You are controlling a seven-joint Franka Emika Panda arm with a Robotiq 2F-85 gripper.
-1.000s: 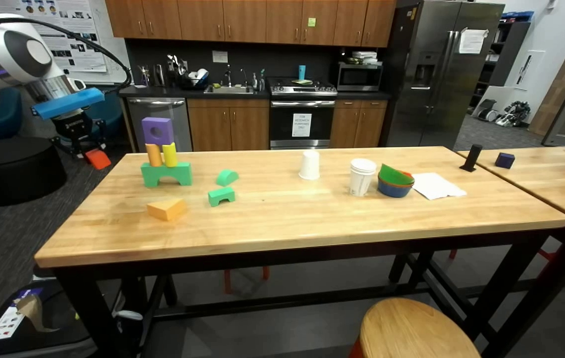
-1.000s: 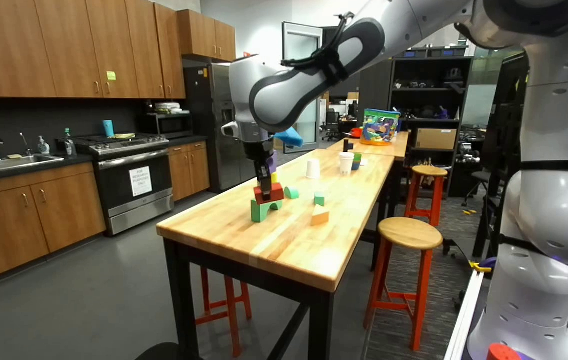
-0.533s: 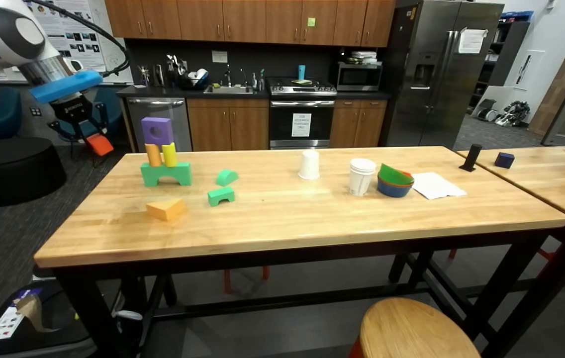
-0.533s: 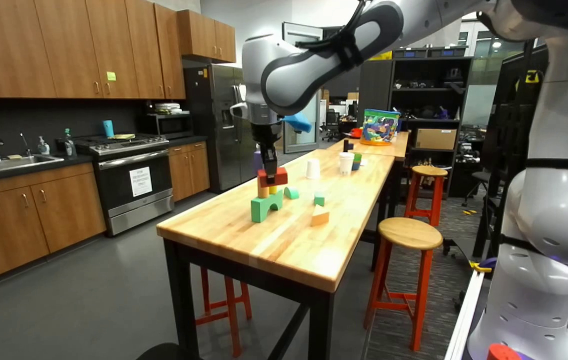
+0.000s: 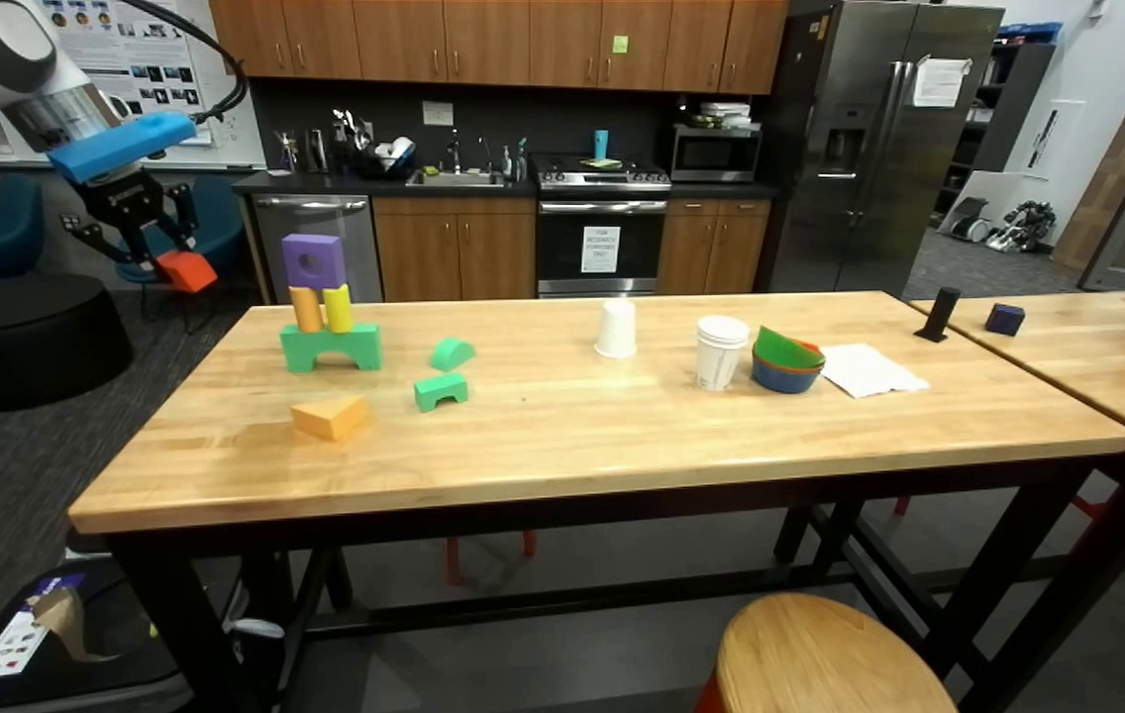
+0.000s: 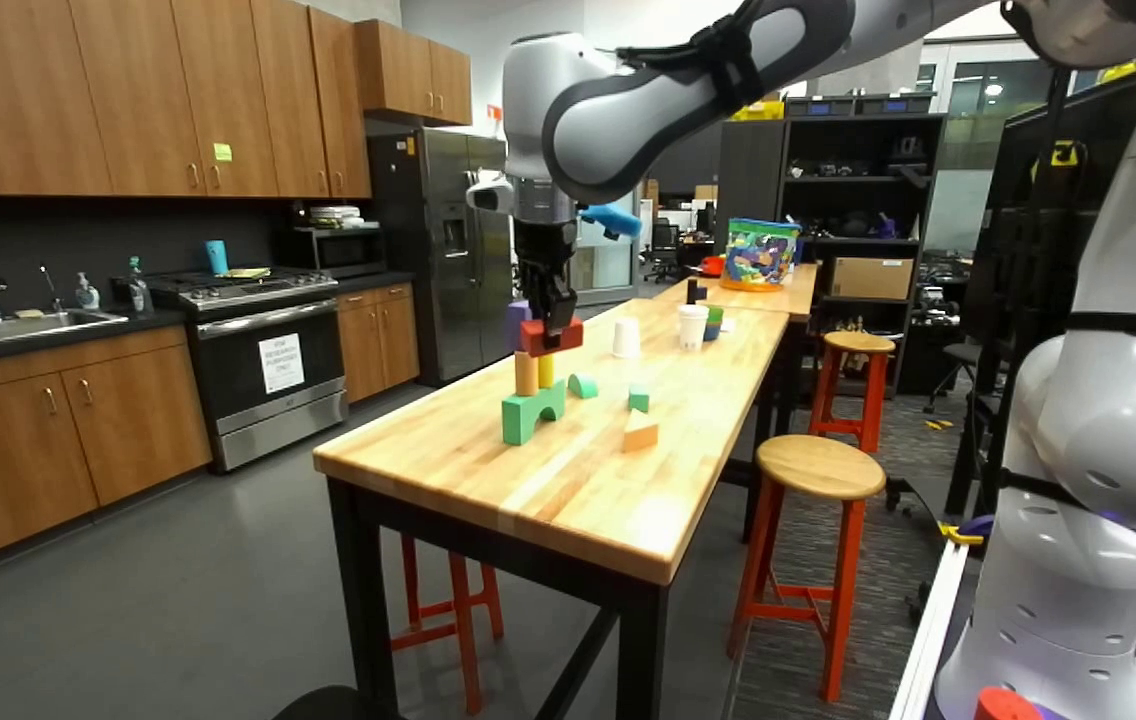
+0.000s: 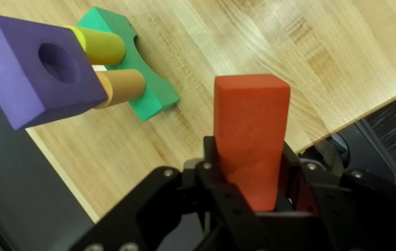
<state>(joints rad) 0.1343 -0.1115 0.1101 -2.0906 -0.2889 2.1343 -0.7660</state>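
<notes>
My gripper (image 7: 248, 150) is shut on a red block (image 7: 250, 118), which sticks out beyond the fingertips. The red block also shows in both exterior views (image 5: 187, 271) (image 6: 568, 334), held in the air above table height. Beside it stands a stack: a green arch block (image 7: 154, 83) on the table, an orange cylinder (image 7: 126, 85) and a yellow cylinder (image 7: 105, 47) upright on it, and a purple block (image 7: 27, 69) with a round hole on top. The red block is apart from the stack in the wrist view. In an exterior view it partly hides the purple block (image 6: 516, 325).
On the table (image 5: 543, 446) lie a green half-round block (image 5: 452, 354), a small green arch (image 5: 441, 388) and an orange wedge (image 5: 330, 418). Farther along stand an upturned white cup (image 5: 616, 330), stacked paper cups (image 5: 719, 352), nested bowls (image 5: 785, 378) and a white sheet (image 5: 865, 371).
My gripper has risen with the red block, from about the purple block's height to a little higher than the stack. The stack and the other blocks have not moved.
</notes>
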